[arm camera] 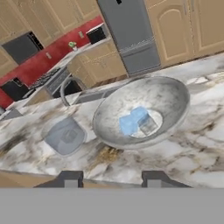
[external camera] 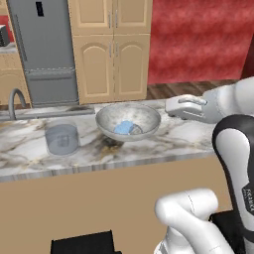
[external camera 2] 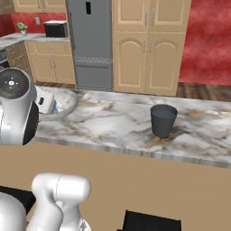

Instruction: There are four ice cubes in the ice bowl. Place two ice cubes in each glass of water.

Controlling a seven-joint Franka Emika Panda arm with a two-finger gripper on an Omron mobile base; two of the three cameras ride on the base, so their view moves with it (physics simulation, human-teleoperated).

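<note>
Marble counter [external camera: 30, 149] supports the ice bowl [external camera: 128, 120], holding pale blue ice cubes [arm camera: 132, 121] clustered at its whitish bottom. 1 grey-blue glass [external camera: 62, 139] stands near the bowl; 1 dark glass [external camera 2: 163, 120] stands well apart. Gripper [arm camera: 113, 179] hovers beside the bowl, jaws parted, holding nothing.
</note>
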